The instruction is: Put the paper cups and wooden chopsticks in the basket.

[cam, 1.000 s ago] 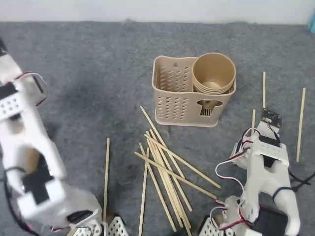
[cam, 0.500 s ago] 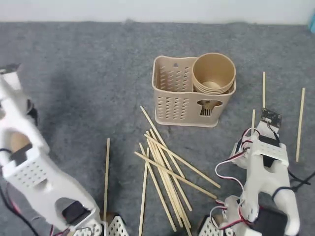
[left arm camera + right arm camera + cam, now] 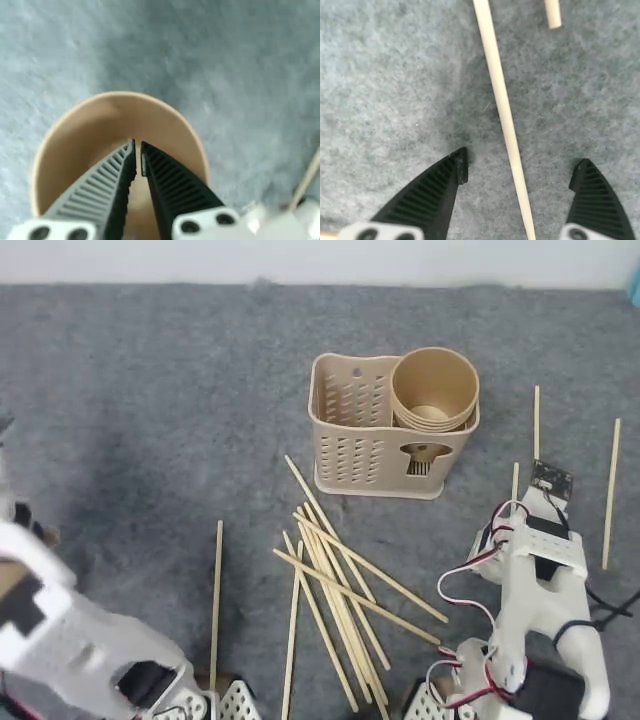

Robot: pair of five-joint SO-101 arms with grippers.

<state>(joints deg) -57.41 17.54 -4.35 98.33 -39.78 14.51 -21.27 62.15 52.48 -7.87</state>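
Observation:
A tan paper cup (image 3: pixel 115 115) stands open side up on the grey carpet at the far left. My left gripper (image 3: pixel 137 146) hangs over its mouth, fingers shut and pointing into the opening, with no wall between them. The beige basket (image 3: pixel 360 445) sits at centre back with stacked paper cups (image 3: pixel 435 390) in its right compartment. A pile of wooden chopsticks (image 3: pixel 340 585) lies in front of it. My right gripper (image 3: pixel 520 157) is open low over the carpet, straddling one chopstick (image 3: pixel 495 75) without touching it.
A single chopstick (image 3: pixel 216 600) lies left of the pile. Two more chopsticks (image 3: pixel 610 490) lie at the right, near the right arm (image 3: pixel 540 580). The left arm (image 3: pixel 70 650) fills the lower left corner. A short chopstick end (image 3: pixel 551 12) lies past the right gripper.
The left arm has swung down and toward the left edge over the cup there. The right arm, the basket and the chopsticks have not moved.

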